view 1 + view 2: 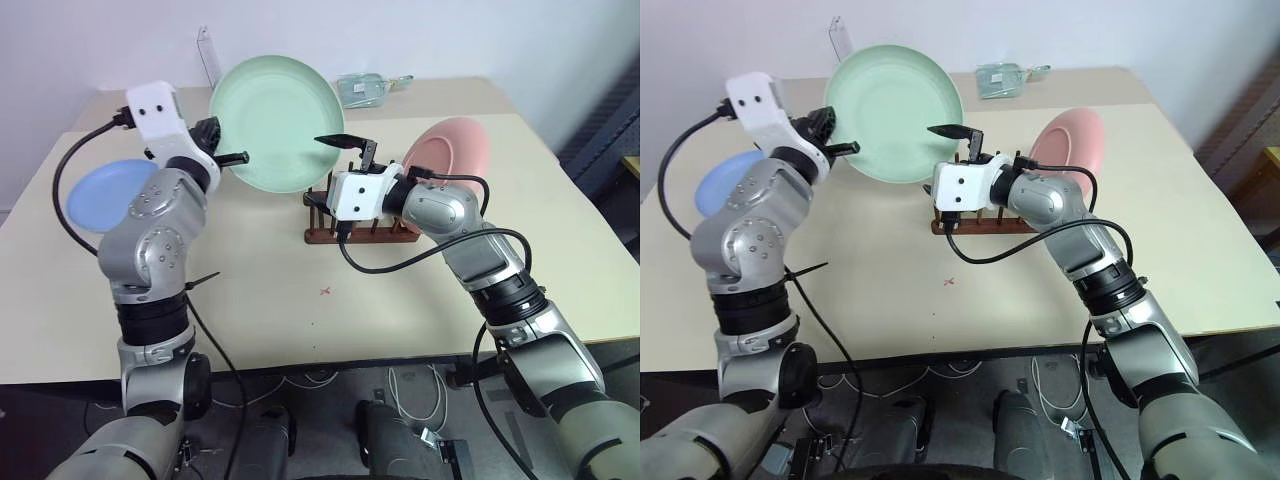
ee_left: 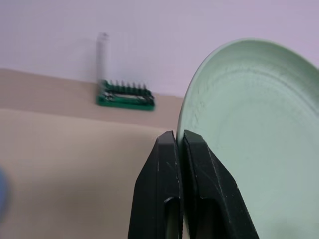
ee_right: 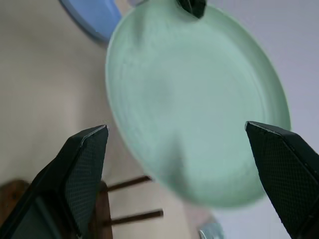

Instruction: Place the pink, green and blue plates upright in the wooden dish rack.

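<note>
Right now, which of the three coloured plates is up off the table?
The green plate: the left gripper pinches its rim and holds it in the air. The pink plate stands in the wooden dish rack, and the blue plate lies flat on the table.

Light: bright, even, diffuse | Shadows: soft, faint on table (image 1: 260, 300) | Glare: mild sheen on green plate (image 1: 275, 120) | Blur: right wrist view smeared across plate, rack pegs (image 3: 134, 199) soft at 7 o'clock | Left wrist view: tool holder (image 2: 124, 97) out of focus

plate (image 1: 447, 155) upright in rack (image 1: 322, 234)
</note>
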Available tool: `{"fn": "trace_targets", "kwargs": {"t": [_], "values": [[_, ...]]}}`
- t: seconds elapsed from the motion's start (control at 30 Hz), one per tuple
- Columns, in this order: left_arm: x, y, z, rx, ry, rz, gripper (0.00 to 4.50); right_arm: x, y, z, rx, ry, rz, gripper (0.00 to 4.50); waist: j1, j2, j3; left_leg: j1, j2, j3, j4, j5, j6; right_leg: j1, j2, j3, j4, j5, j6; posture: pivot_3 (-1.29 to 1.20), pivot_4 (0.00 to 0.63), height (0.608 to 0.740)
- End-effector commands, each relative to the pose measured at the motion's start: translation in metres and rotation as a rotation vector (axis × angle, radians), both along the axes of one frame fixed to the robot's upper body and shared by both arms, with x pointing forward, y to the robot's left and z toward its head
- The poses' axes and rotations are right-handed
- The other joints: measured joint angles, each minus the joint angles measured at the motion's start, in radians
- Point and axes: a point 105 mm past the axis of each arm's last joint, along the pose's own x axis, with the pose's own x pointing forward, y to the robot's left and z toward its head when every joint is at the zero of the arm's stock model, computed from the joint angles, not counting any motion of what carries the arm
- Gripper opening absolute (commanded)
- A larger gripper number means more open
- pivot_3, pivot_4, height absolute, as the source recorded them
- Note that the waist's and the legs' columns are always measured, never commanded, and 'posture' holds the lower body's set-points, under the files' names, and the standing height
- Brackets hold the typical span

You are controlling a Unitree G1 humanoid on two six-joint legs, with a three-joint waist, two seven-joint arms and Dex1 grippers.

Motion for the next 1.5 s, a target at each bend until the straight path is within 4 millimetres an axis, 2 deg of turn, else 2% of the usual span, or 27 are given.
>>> {"fn": "trace_targets", "kwargs": {"t": [0.03,0.27,0.3,0.37,0.6,0.67,0.7,0.77,0.8,0.87,0.93,1.0,1.1,1.17,1.27,1.33,1.43,1.5], "values": [[-0.005,-0.018,0.022,0.014,-0.064,-0.037,0.0,-0.004,0.01,0.013,-0.02,-0.115,0.023,4.47,0.002,0.0,0.0,0.0,0.0,0.0,0.0,0.0,0.0,0.0,0.0,0.0,0.0,0.0,0.0,0.0,0.15,0.74],[-0.008,-0.037,0.028,0.011,-0.075,-0.098,0.0,0.003,0.007,0.001,-0.091,-0.141,0.002,4.47,0.005,0.0,0.0,0.0,0.0,0.0,0.0,0.0,0.0,0.0,0.0,0.0,0.0,0.0,0.0,0.0,0.15,0.74],[-0.008,-0.037,0.029,0.01,-0.077,-0.101,0.0,0.004,0.006,0.001,-0.093,-0.143,-0.001,4.24,0.005,0.0,0.0,0.0,0.0,0.0,0.0,0.0,0.0,0.0,0.0,0.0,0.0,0.0,0.0,0.0,0.15,0.74],[-0.008,-0.037,0.029,0.008,-0.078,-0.102,0.0,0.004,0.006,0.001,-0.094,-0.145,-0.005,3.61,0.005,0.0,0.0,0.0,0.0,0.0,0.0,0.0,0.0,0.0,0.0,0.0,0.0,0.0,0.0,0.0,0.15,0.74],[-0.008,-0.038,0.031,-0.007,-0.087,-0.115,0.0,0.01,0.0,0.002,-0.109,-0.18,-0.042,0.05,0.005,0.0,0.0,0.0,0.0,0.0,0.0,0.0,0.0,0.0,0.0,0.0,0.0,0.0,0.0,0.0,0.15,0.74],[-0.009,-0.04,0.034,-0.023,-0.106,-0.135,0.0,0.011,-0.002,0.0,-0.118,-0.188,-0.05,0.05,0.006,0.0,0.0,0.0,0.0,0.0,0.0,0.0,-0.001,0.0,0.0,0.0,0.0,0.0,0.0,0.0,0.15,0.74],[-0.01,-0.041,0.036,-0.039,-0.119,-0.143,0.3,0.011,-0.002,-0.001,-0.123,-0.193,-0.053,0.01,0.006,0.0,0.0,0.0,0.0,0.0,0.0,0.0,-0.001,0.0,0.0,0.0,0.0,0.0,0.0,0.0,0.15,0.74],[-0.015,-0.035,0.053,-0.14,-0.208,-0.159,0.95,0.011,-0.004,-0.003,-0.128,-0.198,-0.059,0.0,0.007,0.0,0.0,0.0,0.0,0.0,0.001,0.0,-0.001,0.0,0.0,0.0,0.0,0.0,0.0,0.0,0.15,0.74],[-0.016,-0.032,0.059,-0.172,-0.24,-0.161,1.39,0.011,-0.004,-0.003,-0.128,-0.199,-0.061,0.0,0.008,0.0,0.0,-0.001,0.0,0.0,0.001,0.0,-0.001,0.0,0.0,0.0,-0.001,0.0,0.0,0.0,0.15,0.74],[-0.02,-0.021,0.074,-0.199,-0.319,-0.142,2.53,0.012,-0.007,-0.001,-0.117,-0.201,-0.072,0.0,0.007,0.0,0.001,-0.001,0.0,0.0,0.001,0.001,-0.001,0.0,0.0,0.0,-0.001,0.0,0.0,0.0,0.15,0.74],[-0.02,-0.002,0.079,-0.18,-0.362,-0.082,3.43,0.013,-0.011,0.003,-0.09,-0.202,-0.09,0.0,0.003,0.0,0.001,0.0,0.0,0.0,0.0,0.001,-0.001,0.0,0.0,0.0,-0.001,0.0,0.0,0.0,0.15,0.74],[-0.018,0.021,0.074,-0.093,-0.369,0.001,3.43,0.014,-0.015,0.011,-0.019,-0.189,-0.106,0.0,0.0,0.0,0.001,0.0,0.0,0.001,0.0,0.001,-0.001,0.0,0.0,0.0,-0.001,0.0,0.0,0.0,0.15,0.74],[-0.016,0.053,0.053,0.122,-0.331,0.103,3.43,0.01,-0.019,0.034,0.178,-0.122,-0.093,0.0,-0.004,0.0,0.001,0.001,0.0,0.001,-0.001,0.001,-0.001,0.0,0.001,0.001,0.0,0.0,0.0,0.0,0.15,0.74],[-0.016,0.064,0.039,0.208,-0.295,0.099,3.43,0.005,-0.021,0.046,0.287,-0.061,-0.067,0.0,-0.006,0.001,0.001,0.001,0.0,0.001,-0.001,0.001,-0.001,0.0,0.001,0.001,0.0,0.0,0.0,0.0,0.15,0.74],[-0.021,0.062,-0.001,0.369,-0.19,-0.035,3.43,-0.009,-0.027,0.065,0.552,0.157,0.037,0.0,-0.007,0.001,0.001,0.0,0.0,0.0,-0.001,0.0,0.001,0.0,0.001,0.001,0.0,0.0,0.0,0.0,0.15,0.74],[-0.03,0.049,-0.02,0.443,-0.158,-0.146,3.43,-0.02,-0.029,0.069,0.675,0.303,0.105,0.0,0.0,0.001,0.001,0.0,0.0,-0.001,-0.001,-0.001,0.002,0.0,0.001,0.001,0.0,0.0,0.0,0.0,0.15,0.74],[-0.038,0.035,-0.034,0.47,-0.141,-0.252,3.43,-0.033,-0.03,0.071,0.735,0.407,0.158,0.0,0.01,0.001,0.001,0.0,0.0,-0.002,0.0,-0.002,0.004,0.0,0.0,0.001,0.0,0.0,-0.001,0.0,0.15,0.74],[-0.051,0.013,-0.05,0.436,-0.129,-0.392,3.43,-0.041,-0.033,0.073,0.86,0.532,0.207,0.0,0.009,0.001,0.001,-0.001,0.001,-0.002,0.0,-0.002,0.004,0.0,0.0,0.0,0.0,0.0,-0.001,0.0,0.15,0.74]]}}
